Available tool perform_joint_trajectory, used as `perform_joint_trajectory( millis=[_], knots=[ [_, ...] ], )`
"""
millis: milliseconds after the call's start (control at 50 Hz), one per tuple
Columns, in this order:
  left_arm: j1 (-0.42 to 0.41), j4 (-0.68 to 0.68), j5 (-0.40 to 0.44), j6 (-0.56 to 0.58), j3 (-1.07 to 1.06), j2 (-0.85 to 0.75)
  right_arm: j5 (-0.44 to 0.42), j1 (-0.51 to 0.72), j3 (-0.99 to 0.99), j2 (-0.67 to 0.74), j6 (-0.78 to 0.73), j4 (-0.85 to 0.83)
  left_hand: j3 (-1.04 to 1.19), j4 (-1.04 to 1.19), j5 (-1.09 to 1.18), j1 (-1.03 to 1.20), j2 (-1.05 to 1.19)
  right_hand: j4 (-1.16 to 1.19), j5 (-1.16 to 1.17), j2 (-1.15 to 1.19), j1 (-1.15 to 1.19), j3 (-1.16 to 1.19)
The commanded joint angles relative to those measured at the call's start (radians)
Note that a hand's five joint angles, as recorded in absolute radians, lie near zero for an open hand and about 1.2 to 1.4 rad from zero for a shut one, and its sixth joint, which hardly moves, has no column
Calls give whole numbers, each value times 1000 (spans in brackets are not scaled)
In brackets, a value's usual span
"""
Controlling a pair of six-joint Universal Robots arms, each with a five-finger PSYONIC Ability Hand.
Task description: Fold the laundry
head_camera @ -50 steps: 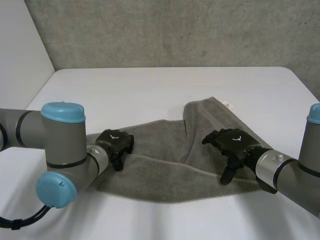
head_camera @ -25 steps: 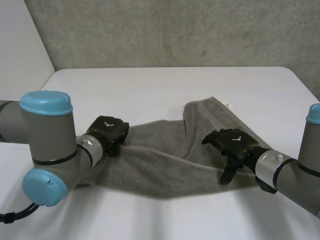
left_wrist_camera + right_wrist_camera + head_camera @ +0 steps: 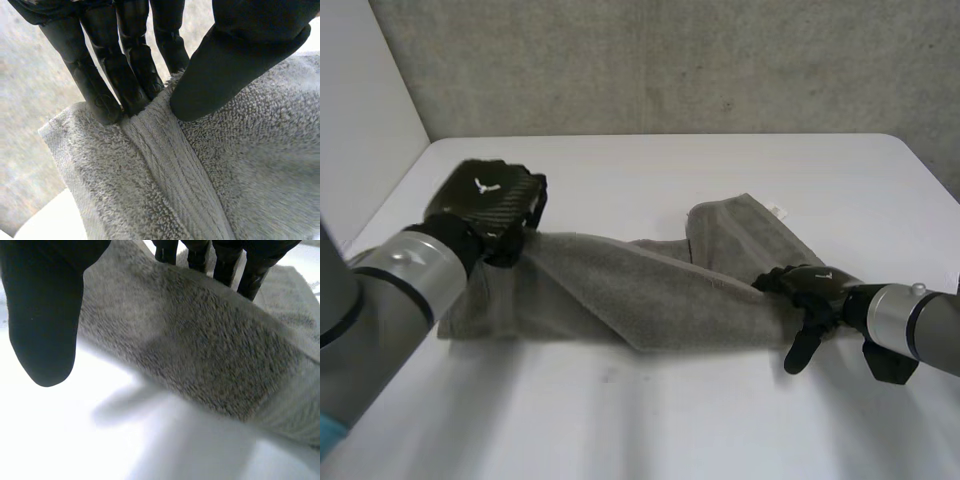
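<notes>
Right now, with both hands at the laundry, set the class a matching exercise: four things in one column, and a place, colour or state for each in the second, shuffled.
Column one
1. left hand
2. right hand
3. towel
4. table

Column two
A. low over the table, at the towel's right end
B. white, under everything else
C. raised, fingers and thumb pinching the towel's hem near a corner
D. grey, running from one hand to the other

Pairs: 1-C, 2-A, 3-D, 4-B
</notes>
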Motion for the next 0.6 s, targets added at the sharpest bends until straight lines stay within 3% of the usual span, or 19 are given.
perform_joint_trajectory(
  millis=[20,40,60,80,240,360,400,460,600],
  knots=[
    [4,2,3,1,-54,94,47,-1,-37,70,-17,-86,186,180,213,255,181,446,442,452,470,456],
    [5,3,1,1,-63,100,67,-1,-52,82,-20,-115,186,180,213,255,181,774,769,780,798,784],
    [5,4,1,1,-63,100,67,-1,-52,82,-20,-115,186,180,213,255,181,777,773,783,801,787],
    [11,7,1,3,-73,101,85,-3,-66,89,-34,-138,186,180,213,255,181,1162,1158,1169,1187,1173],
    [100,48,4,6,-126,98,140,-18,-98,24,-181,-157,186,180,213,255,181,1166,1162,1173,1191,1177],
    [125,50,53,7,-123,101,128,-18,-108,-186,-240,-98,186,180,213,255,181,1166,1162,1173,1191,1177],
    [139,50,75,10,-116,104,116,-18,-155,-288,-255,-1,186,180,213,255,181,1166,1162,1173,1191,1177],
    [171,40,82,12,-110,104,108,-22,-207,-335,-286,140,186,180,213,255,181,1166,1162,1173,1191,1177],
    [192,-28,98,17,-119,-2,110,-13,-175,-292,-537,372,186,180,213,255,181,1166,1162,1173,1191,1177]
  ],
)
